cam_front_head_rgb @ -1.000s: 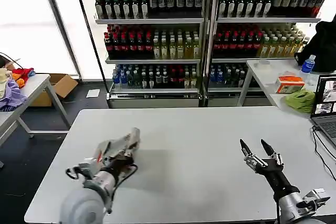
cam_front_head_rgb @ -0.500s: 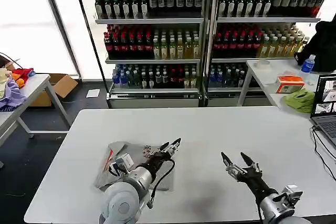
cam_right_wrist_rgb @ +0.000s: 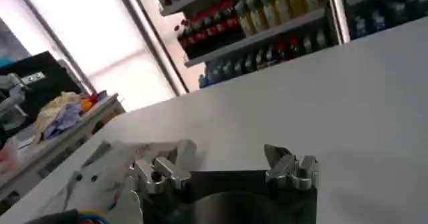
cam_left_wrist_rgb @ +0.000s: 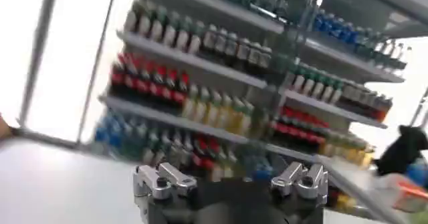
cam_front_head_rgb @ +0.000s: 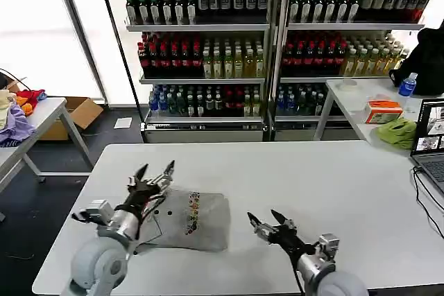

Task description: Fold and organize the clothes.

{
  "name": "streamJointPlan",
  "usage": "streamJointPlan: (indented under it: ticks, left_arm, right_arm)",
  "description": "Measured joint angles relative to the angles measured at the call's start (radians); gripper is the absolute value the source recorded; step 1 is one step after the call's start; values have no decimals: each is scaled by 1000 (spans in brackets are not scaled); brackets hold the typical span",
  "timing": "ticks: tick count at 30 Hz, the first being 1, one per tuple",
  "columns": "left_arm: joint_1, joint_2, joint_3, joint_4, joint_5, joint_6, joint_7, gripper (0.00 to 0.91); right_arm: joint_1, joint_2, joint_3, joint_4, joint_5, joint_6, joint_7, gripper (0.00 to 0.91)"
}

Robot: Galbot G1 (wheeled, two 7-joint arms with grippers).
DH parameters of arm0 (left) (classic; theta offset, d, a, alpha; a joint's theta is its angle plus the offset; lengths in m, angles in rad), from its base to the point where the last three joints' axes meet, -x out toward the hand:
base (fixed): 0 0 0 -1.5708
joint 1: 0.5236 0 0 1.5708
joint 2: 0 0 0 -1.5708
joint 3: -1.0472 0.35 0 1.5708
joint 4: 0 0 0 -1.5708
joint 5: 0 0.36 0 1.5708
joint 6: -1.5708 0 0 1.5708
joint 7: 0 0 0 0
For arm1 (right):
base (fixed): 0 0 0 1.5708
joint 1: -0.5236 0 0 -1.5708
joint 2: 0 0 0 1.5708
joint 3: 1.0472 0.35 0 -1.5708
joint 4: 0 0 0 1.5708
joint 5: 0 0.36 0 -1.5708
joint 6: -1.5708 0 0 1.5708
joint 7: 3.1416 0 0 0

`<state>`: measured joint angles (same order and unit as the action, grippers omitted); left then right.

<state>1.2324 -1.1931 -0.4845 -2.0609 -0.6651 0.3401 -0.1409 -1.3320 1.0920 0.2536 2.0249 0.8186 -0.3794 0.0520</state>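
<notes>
On the white table [cam_front_head_rgb: 291, 171]: one folded grey shirt [cam_front_head_rgb: 191, 220], between my left gripper [cam_front_head_rgb: 154, 175] and right gripper [cam_front_head_rgb: 272, 223], both spread and empty. Risk, probably: fingertips snagging, undoing fold.

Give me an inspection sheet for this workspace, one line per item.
Surface: white table, mostly bare.
Job's things: one light grey shirt lying folded flat on the table's left half, print showing.
Clutter: nothing seen on the work table.
End effectors: left end effector open, raised over the shirt's left edge; right end effector open, low, beside the shirt's right edge.
Cables: black cable at the table's right edge.
Surroundings: bottle shelves behind; side table with laptop right; fabrics left.
</notes>
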Motion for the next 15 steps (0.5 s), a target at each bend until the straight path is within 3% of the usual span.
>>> streamJointPlan:
  ticks: [9, 10, 11, 12, 13, 15]
  left_arm:
    - [89, -1, -160, 27, 175, -66, 93, 907]
    - [97, -2, -171, 30, 189, -73, 100, 907]
    - [105, -2, -182, 33, 201, -80, 105, 907]
    - [114, -4, -193, 36, 213, -88, 110, 907]
    - [121, -5, -202, 38, 224, -93, 115, 907]
    - [135, -9, -218, 39, 242, -105, 122, 907]
  right_arm:
    - [136, 38, -175, -98, -3, -27, 27, 907]
    - [148, 42, -191, -107, -3, -29, 30, 856]
    - [158, 46, -206, -115, -3, -30, 34, 403]
    - [167, 49, -218, -123, -3, -31, 37, 151]
    - [177, 52, -231, -130, -5, -33, 40, 0]
    - [192, 59, -253, -142, -6, -36, 46, 0]
